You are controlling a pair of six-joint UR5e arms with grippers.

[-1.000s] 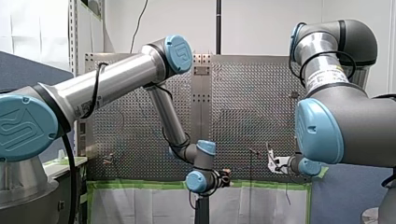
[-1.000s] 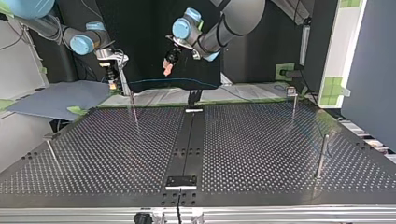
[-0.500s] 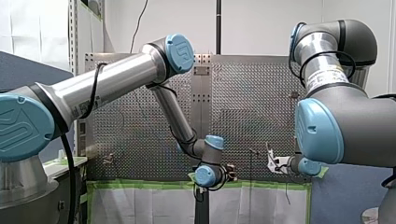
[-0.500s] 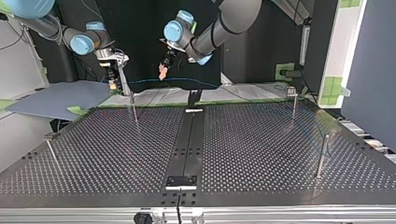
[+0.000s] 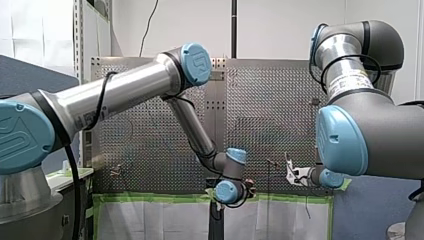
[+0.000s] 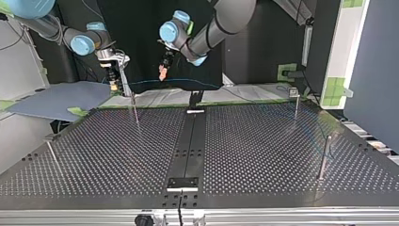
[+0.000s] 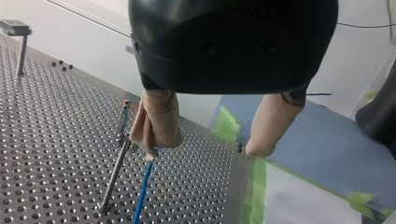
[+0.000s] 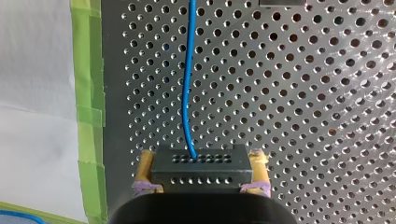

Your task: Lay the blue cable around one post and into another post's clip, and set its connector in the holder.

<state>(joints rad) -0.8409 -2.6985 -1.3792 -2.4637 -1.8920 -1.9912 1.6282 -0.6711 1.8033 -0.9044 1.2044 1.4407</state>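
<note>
Between my right gripper's yellow pads a black holed connector sits clamped, thin blue cable at twelve o'clock; left gripper's jaws apart.

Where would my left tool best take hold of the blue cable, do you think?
On the free span of the blue cable short of the connector clamped in my right tool. Probably come from above with my left tool open, fingers astride it: the thin cable hangs clear of the table there.
</note>
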